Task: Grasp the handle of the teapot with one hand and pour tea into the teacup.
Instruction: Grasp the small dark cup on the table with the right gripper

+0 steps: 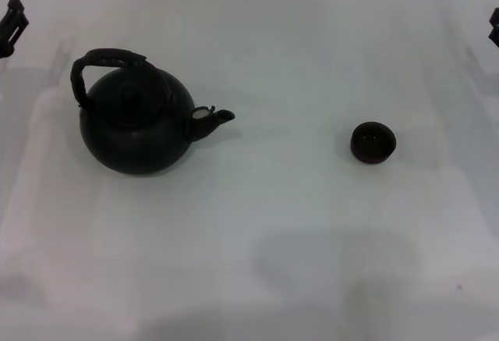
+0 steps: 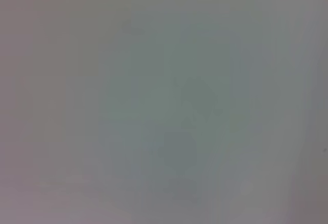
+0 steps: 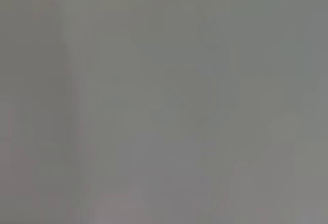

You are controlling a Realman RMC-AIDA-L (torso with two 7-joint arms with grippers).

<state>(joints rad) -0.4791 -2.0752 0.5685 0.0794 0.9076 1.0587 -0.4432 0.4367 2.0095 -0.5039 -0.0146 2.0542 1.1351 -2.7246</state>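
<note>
Two dark things stood well apart on the smooth white table (image 1: 257, 232): the big round teapot (image 1: 136, 126) on the left, its ribbed arched handle (image 1: 105, 64) upright and its stubby, pale-spotted spout aimed at the tiny bowl-like teacup (image 1: 373, 142) on the right. The left gripper (image 1: 11, 19) and right gripper (image 1: 494, 27) sat at the far edges, away from both; whether either was clenched or released I cannot tell
</note>
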